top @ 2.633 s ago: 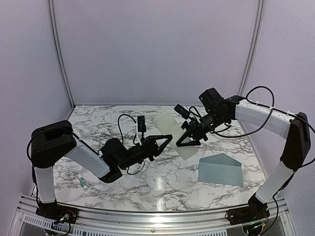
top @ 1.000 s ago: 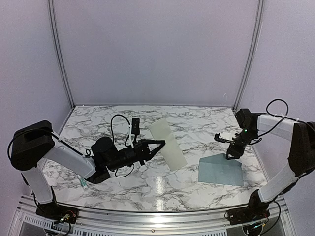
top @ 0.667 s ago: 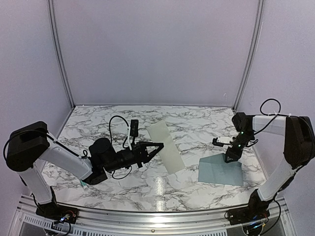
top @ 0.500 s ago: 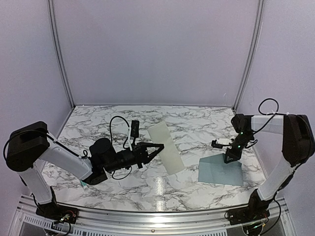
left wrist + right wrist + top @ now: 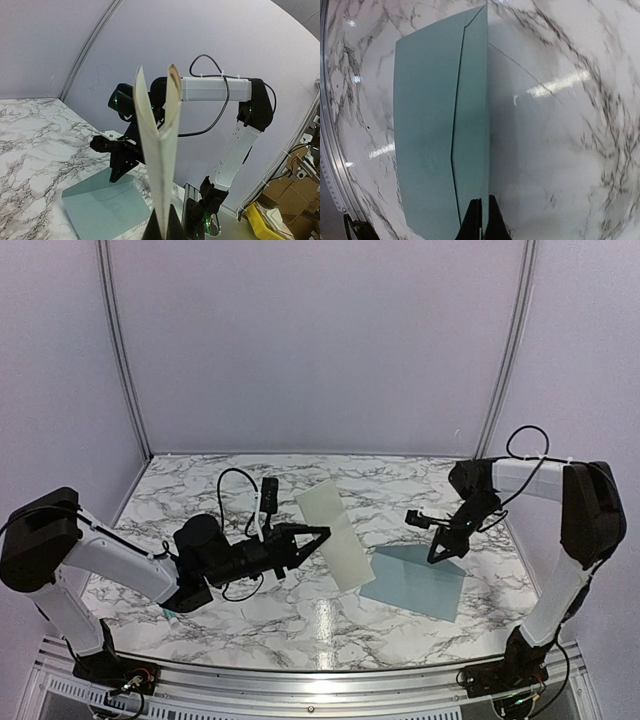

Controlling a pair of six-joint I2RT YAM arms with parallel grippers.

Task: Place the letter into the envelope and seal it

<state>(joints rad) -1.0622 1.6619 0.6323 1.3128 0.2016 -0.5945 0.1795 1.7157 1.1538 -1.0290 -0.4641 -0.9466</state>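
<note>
The cream letter (image 5: pixel 335 535), folded lengthwise, sticks out over the middle of the table from my left gripper (image 5: pixel 300 536), which is shut on the middle of one long side. In the left wrist view the letter (image 5: pixel 159 150) shows edge-on, rising from the closed tips of my left gripper (image 5: pixel 161 229). The blue-grey envelope (image 5: pixel 415 582) lies right of centre, flap side up. My right gripper (image 5: pixel 438 553) is shut on its far edge. From the right wrist camera the envelope (image 5: pixel 435 135) has its pinched edge slightly raised, casting a shadow, with my right gripper (image 5: pixel 483 212) closed on it.
A small green-and-white tube (image 5: pixel 170 612) lies near the left arm's base. A metal rail (image 5: pixel 320 680) runs along the front edge. Pale walls enclose the marble table (image 5: pixel 200 490) on three sides.
My right gripper closed on the envelope's far edge and dragged it left toward the centre, turning it. The left arm drew back slightly with the letter.
</note>
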